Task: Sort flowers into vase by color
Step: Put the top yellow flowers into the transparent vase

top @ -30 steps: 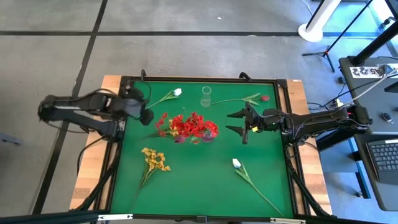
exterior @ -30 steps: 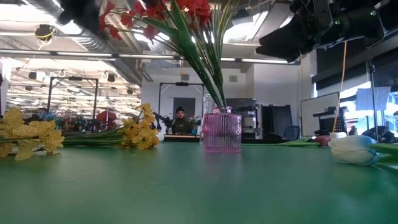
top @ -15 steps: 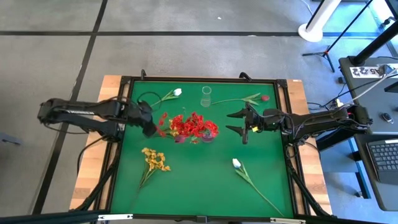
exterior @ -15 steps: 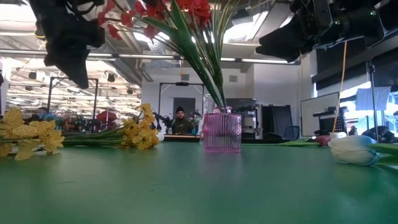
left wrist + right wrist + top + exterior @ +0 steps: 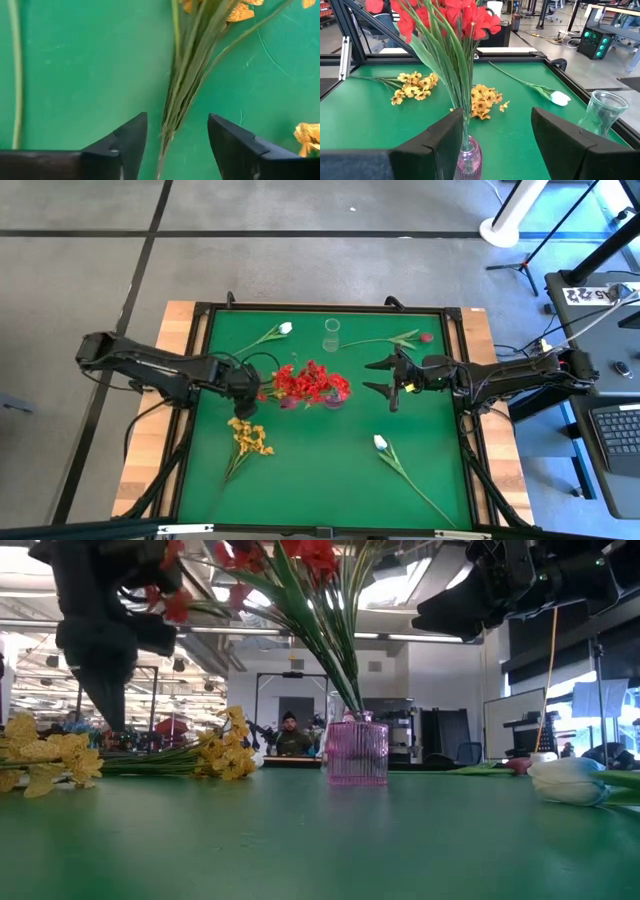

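Note:
Red flowers [image 5: 310, 383] stand in a pink vase [image 5: 357, 751] mid-table. A yellow flower bunch [image 5: 249, 436] lies flat on the green mat near the left. My left gripper [image 5: 243, 404] hangs open just above the stems of a second yellow bunch, on the far side of the first. In the left wrist view the second bunch's green stems [image 5: 176, 100] show in the gap between the fingers, untouched. My right gripper [image 5: 385, 377] hovers open to the right of the pink vase. White tulips [image 5: 284, 328] [image 5: 380, 442] and a dark red tulip [image 5: 425, 337] lie on the mat.
A clear glass vase [image 5: 332, 335] stands near the far edge, behind the pink vase. A black raised frame [image 5: 205, 310] borders the mat. The near-middle mat between the nearer yellow bunch and the near white tulip is bare. People and equipment show in the room beyond.
My left gripper has moved from beside the red blossoms toward the table's near edge and down, ending over the stems of the second yellow bunch. The flowers have not moved.

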Tool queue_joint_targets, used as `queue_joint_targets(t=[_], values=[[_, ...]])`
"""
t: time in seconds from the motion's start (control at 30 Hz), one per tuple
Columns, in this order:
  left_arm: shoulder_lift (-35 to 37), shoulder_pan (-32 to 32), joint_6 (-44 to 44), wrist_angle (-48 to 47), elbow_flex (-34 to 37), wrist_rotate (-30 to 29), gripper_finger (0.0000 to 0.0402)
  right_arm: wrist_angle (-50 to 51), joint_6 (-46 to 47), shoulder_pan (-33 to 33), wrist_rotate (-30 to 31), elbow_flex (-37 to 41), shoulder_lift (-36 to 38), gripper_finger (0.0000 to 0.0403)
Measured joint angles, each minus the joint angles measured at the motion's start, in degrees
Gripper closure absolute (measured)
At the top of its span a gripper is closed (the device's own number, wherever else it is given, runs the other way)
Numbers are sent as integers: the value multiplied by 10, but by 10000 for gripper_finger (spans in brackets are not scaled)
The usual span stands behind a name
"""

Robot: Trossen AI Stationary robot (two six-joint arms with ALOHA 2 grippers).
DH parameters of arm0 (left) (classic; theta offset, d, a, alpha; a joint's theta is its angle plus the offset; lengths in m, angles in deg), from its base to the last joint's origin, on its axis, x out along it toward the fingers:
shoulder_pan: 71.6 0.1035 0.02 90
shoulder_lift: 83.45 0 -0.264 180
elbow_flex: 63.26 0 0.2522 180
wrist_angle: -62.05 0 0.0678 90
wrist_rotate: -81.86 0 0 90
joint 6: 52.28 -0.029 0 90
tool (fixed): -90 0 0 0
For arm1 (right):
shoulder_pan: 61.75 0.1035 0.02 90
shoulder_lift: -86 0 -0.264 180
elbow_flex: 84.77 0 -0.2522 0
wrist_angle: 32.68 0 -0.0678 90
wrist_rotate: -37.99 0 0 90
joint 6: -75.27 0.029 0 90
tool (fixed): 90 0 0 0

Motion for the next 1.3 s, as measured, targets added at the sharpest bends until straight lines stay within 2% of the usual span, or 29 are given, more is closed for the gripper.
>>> queue_joint_targets(t=[0.1, 0.2, 0.33, 0.5, 0.73, 1.0, 1.17, 1.3], values=[[-32, 0, -16, 27, 0, -3, 176, 0, 0, 0, 0, 0, 0, 168], [-63, 0, -28, 29, 0, -31, 164, 0, 2, 0, 0, 0, 0, 168], [-95, 1, -29, 27, 0, -59, 160, 1, 2, 0, 0, 0, 0, 168], [-102, 5, -26, 14, -3, -60, 160, 2, 2, 0, 0, 0, 0, 168], [-71, 0, -9, -122, -77, -100, 160, 7, 12, 0, 0, 0, 0, 169], [9, -15, -5, -232, -178, -165, 159, 25, 15, 0, 15, 0, 0, 169], [59, -14, 44, -293, -188, -166, 159, 28, 15, 0, 12, 0, 0, 169], [91, -14, 86, -301, -160, -157, 159, 28, 15, 0, 7, 0, 0, 169]])
